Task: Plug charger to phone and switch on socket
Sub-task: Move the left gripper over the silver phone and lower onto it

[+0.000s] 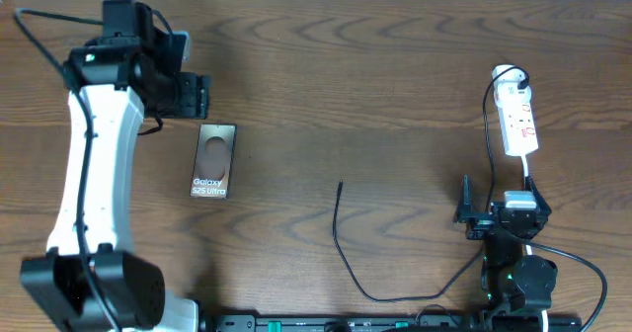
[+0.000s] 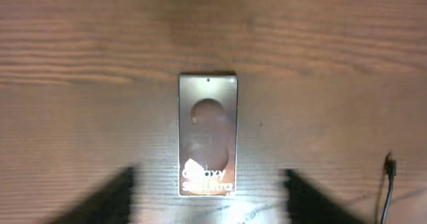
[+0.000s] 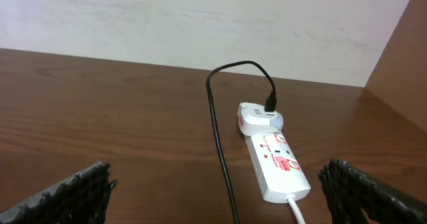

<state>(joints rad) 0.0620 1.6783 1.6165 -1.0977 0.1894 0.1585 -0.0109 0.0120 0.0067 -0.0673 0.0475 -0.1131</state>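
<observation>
Dark wood-grain tabletop (image 1: 395,65) carries everything, and nothing on it is gripped yet, so I'd say the job is at its opening step: getting hold of the free end of the charger (image 1: 337,235). Far left, the left end effector (image 2: 209,184) hangs over the phone (image 1: 214,160) with its fingers about half open, released and touching nothing. The phone lies flat and face up, its long axis running from the robot's side toward the far edge, with the "Galaxy S25 Ultra" lettering at the near end. I'd guess the port sits in that near short edge, though no view shows it. To the right and well apart, the charger lies loose. Its plug tip (image 1: 340,185) points toward the far edge, roughly parallel to the phone, and the cable runs back toward the robot, loops right and climbs to the white plug (image 1: 509,76). Next comes the right end effector (image 3: 217,191), likewise released and empty, aimed at the socket (image 1: 519,121) just beyond it. The socket's long axis also runs near to far, with the white plug at its far end and the white lead (image 3: 294,209) leaving the near end; I cannot tell whether its switch is on. The next move calls for a fine pinch just behind the tip, then carrying it left and nearer, in line with the phone's near edge, with the phone steadied.
</observation>
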